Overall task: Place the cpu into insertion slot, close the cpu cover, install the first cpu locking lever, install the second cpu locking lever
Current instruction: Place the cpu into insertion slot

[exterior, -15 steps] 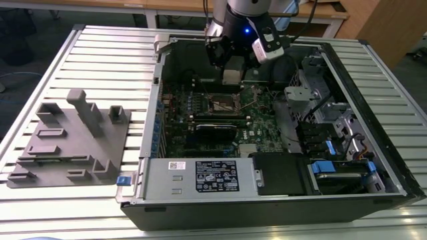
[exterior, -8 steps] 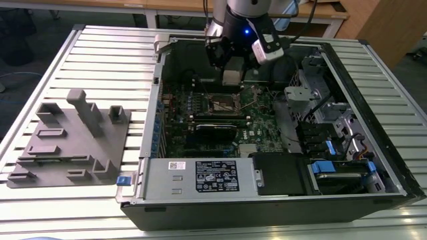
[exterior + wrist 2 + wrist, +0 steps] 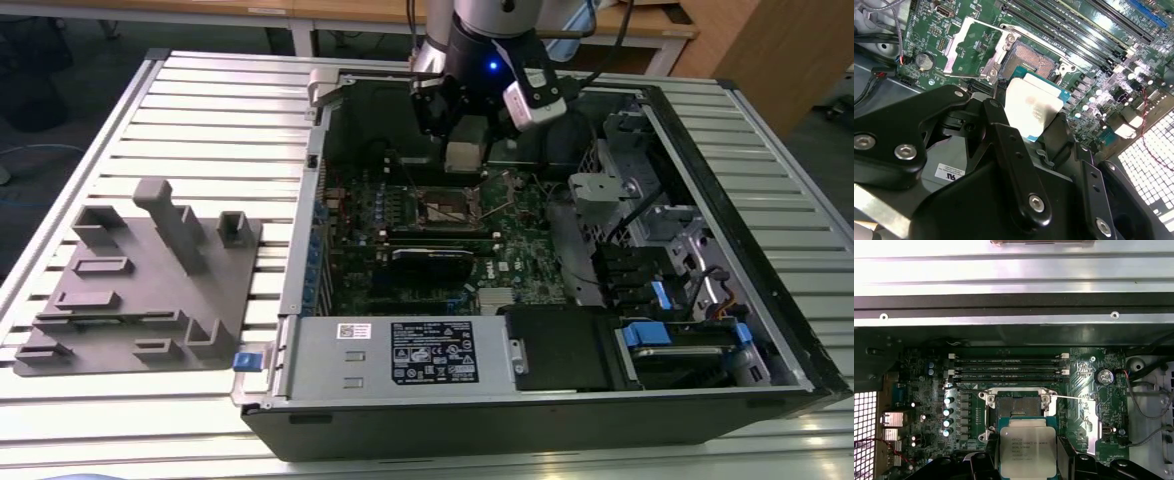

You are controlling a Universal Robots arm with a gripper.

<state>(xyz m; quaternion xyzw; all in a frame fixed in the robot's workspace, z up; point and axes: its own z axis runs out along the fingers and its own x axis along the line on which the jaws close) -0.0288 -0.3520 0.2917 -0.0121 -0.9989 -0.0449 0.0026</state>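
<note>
Your jaws are clamped on the chip (image 3: 1028, 452) by two opposite edges, holding it near the open socket (image 3: 1015, 412), not yet seated. It's likely light, stiff and fragile, so keep your hold on the edges.

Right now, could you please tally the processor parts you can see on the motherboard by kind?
cpu: 1, held in the gripper just above the board
insertion slot: 1, with nothing in it
cpu cover: 1, swung open
Total: 3
</note>
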